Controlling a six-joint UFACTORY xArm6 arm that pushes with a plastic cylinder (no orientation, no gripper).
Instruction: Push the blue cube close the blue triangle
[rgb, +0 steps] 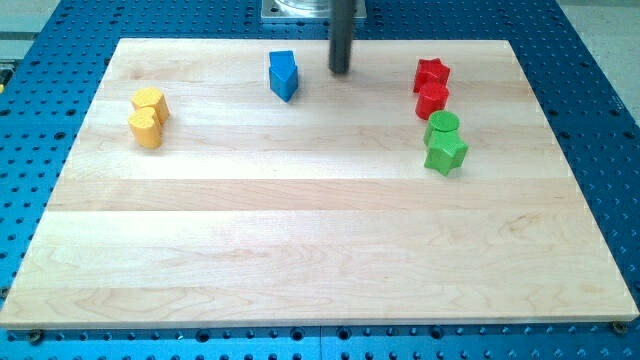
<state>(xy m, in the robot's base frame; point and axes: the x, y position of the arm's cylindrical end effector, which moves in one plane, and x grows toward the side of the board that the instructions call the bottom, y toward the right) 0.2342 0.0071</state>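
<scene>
Tip: my tip (340, 71), the bare end of the dark rod holding nothing, rests near the far edge, just right of the blue blocks.
Blue blocks: a blue wooden shape (284, 75), cube and triangle not separable by eye, sits close to the far edge.
Left side: yellow hexagonal block (150, 101) touching yellow heart-like block (146, 128).
Right side: red star block (432, 73), red round block (432, 99), green cylinder (442, 125), green star block (446, 152), clustered.
Open room: the pale wooden board (320, 250) is bare across its near half.

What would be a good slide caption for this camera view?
My tip rests just right of two touching blue blocks at the wooden board's top; yellow, red and green pairs flank them.
</scene>
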